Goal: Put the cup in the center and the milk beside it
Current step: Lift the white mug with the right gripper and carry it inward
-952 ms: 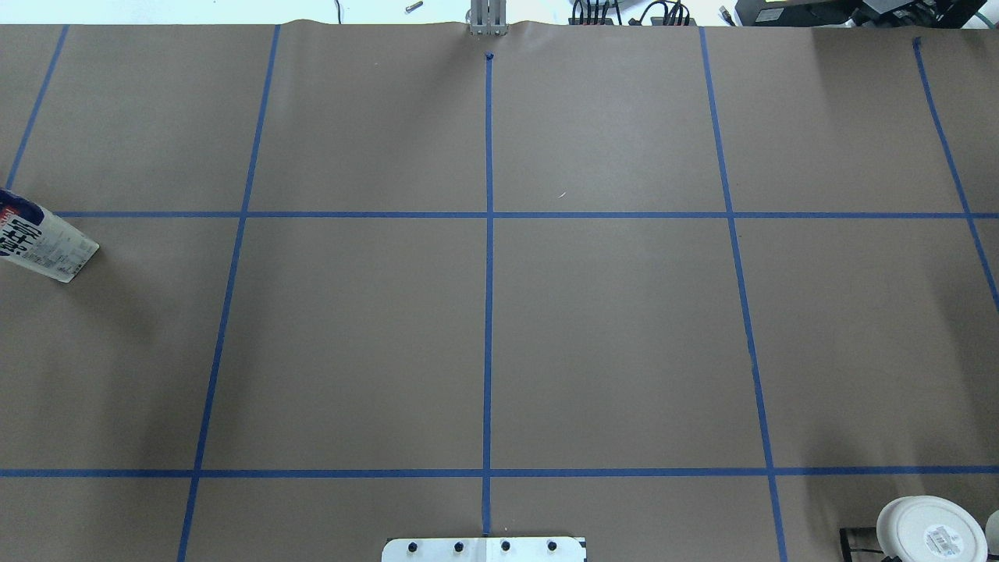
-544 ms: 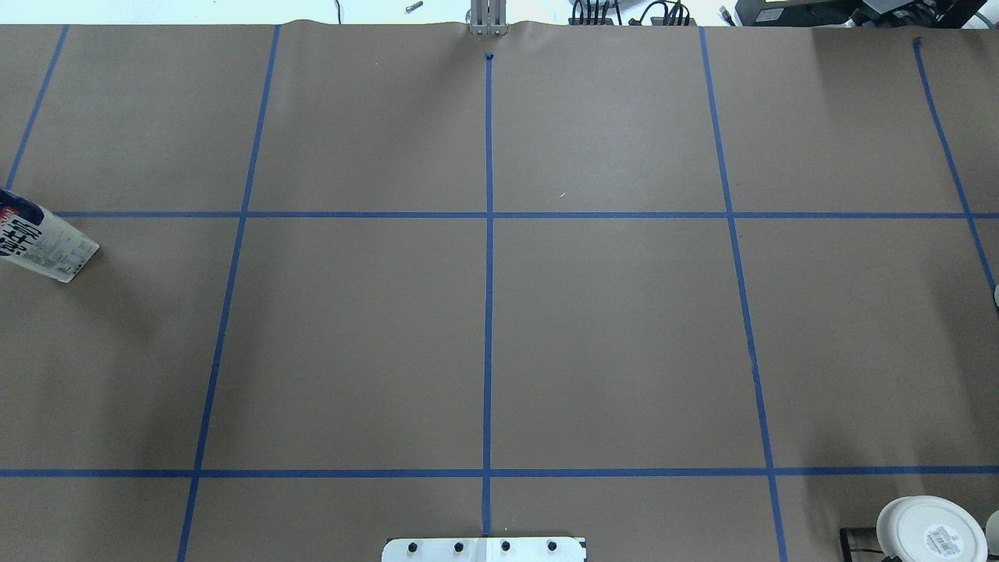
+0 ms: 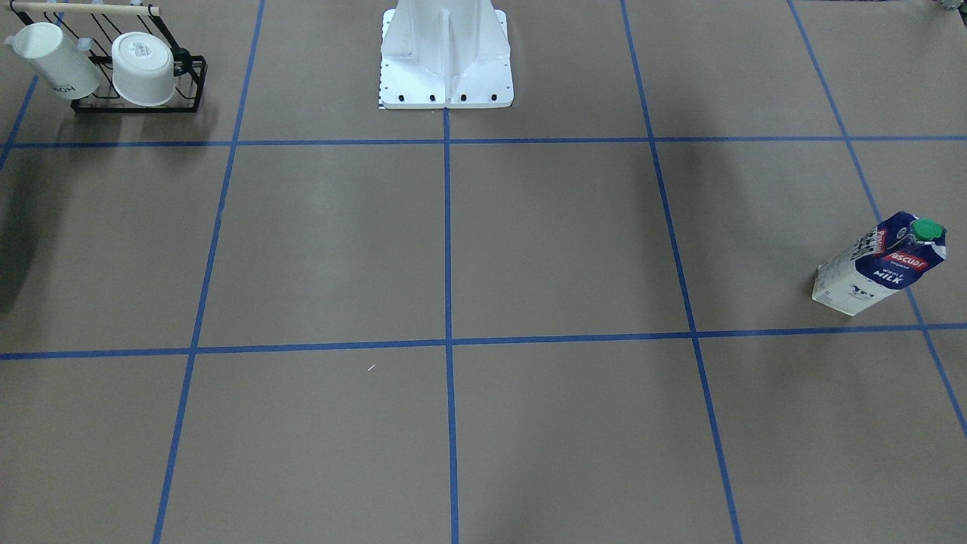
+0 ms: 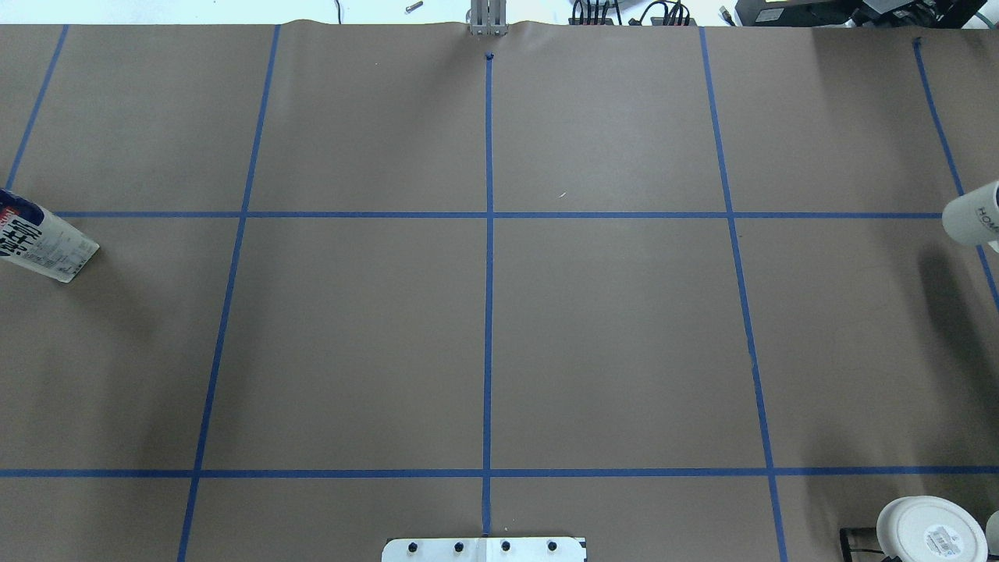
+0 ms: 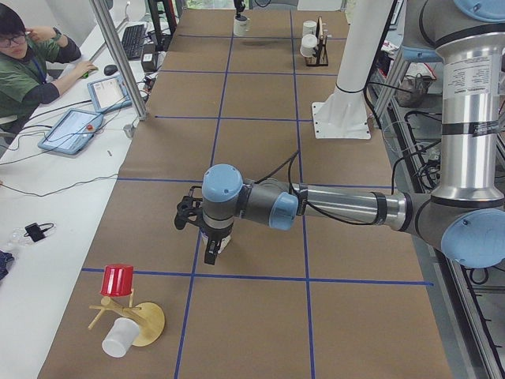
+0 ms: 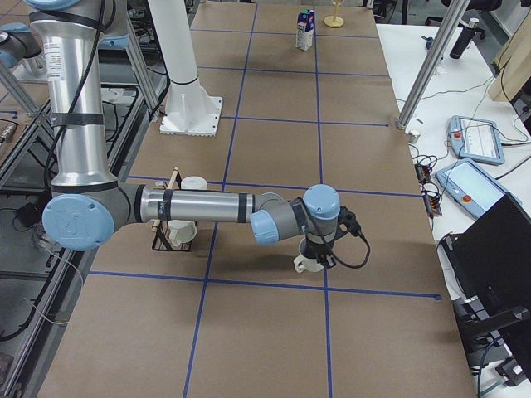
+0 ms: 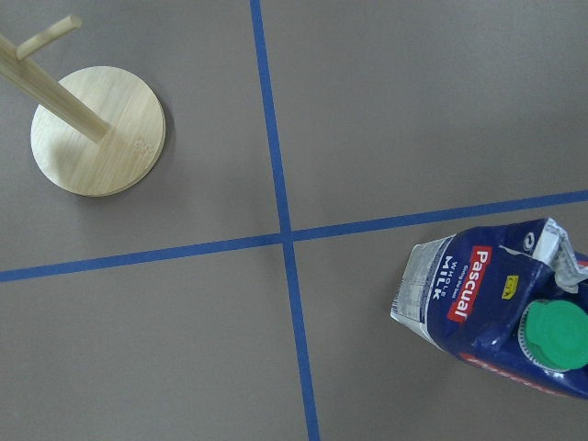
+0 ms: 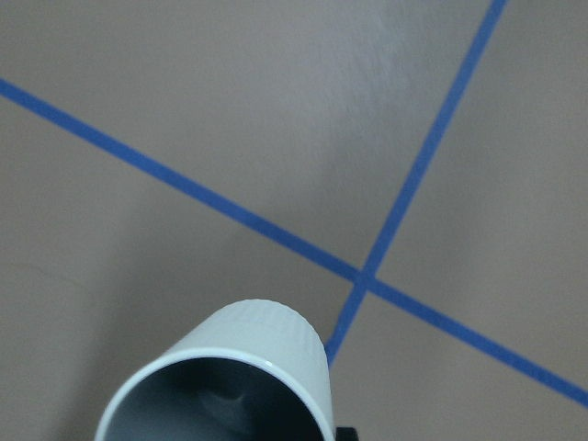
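The right gripper carries the cup. The white cup hangs clear of the brown paper, and in the overhead view its shadow lies apart from it, so the jaws are closed on it, though the fingers themselves are out of sight. From overhead the cup is at about 3 o'clock of the centre, well apart from it, at the very edge of the view. The right wrist camera shows its rim at 6 o'clock, dark inside facing the lens, with a blue tape crossing on the table beyond

The milk carton stands upright at about 9 o'clock of the centre in the overhead view – also well apart – with its green cap on top. In the left wrist view the carton is at 4 o'clock of a tape crossing and a wooden stand at 10 o'clock. The left gripper points down at the paper near that stand; whether its jaws are wide or narrow cannot be told. A red cup caps one peg of the stand. A black wire rack near the robot's base holds two more white cups
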